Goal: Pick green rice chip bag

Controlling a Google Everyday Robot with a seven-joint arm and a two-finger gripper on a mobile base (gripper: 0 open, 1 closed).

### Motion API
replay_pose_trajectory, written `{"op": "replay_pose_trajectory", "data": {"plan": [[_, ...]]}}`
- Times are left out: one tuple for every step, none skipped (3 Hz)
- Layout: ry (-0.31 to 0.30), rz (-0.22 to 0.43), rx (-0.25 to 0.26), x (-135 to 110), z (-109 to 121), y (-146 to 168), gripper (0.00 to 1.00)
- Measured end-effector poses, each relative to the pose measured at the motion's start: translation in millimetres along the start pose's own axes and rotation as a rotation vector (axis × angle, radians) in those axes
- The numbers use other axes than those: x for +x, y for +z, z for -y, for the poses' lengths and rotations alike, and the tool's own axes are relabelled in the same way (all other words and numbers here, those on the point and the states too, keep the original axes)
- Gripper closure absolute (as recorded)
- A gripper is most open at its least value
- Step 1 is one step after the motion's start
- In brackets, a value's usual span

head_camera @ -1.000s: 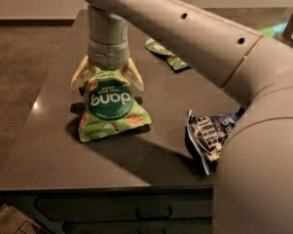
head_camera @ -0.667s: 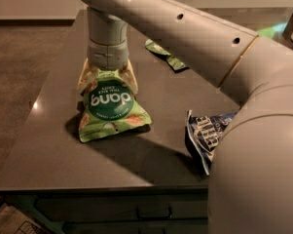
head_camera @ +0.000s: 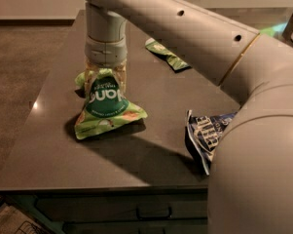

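Observation:
The green rice chip bag (head_camera: 107,108) is light green with a dark green circle and upside-down white "dang" lettering. It stands on the dark counter (head_camera: 44,150) left of centre, its lower edge on or just above the surface. My gripper (head_camera: 104,78) comes straight down from the arm onto the bag's top. Its fingers (head_camera: 90,79) are pressed in on both sides of the bag's upper end, which is pinched narrow between them. The gripper is closing on the bag.
A small flat olive-green bag (head_camera: 167,54) lies at the back of the counter. A dark blue bag (head_camera: 208,134) lies at the right front, partly hidden by my arm. The counter's front edge and drawers (head_camera: 136,211) are below; floor lies to the left.
The fingers stood spread wide on either side of the bag's top, then closed inward. They now squeeze the top of the bag. The bag has stayed in about the same place.

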State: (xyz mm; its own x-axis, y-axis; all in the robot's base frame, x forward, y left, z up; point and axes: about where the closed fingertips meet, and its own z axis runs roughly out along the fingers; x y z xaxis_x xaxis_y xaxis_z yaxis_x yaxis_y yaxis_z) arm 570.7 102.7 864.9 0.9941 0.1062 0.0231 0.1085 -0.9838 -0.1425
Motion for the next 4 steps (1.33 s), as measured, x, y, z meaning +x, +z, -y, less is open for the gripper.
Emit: {"op": "replay_pose_trajectory", "data": {"plan": [[0.005, -0.008, 0.046, -6.6, 7.9, -14.8, 0.88], [-0.001, -0.007, 0.117, -14.3, 22.0, -37.9, 1.0], [-0.018, -0.013, 0.163, -19.2, 43.3, -63.6, 1.0], [-0.039, -0.025, 0.205, -18.5, 65.5, -90.4, 1.0]]}}
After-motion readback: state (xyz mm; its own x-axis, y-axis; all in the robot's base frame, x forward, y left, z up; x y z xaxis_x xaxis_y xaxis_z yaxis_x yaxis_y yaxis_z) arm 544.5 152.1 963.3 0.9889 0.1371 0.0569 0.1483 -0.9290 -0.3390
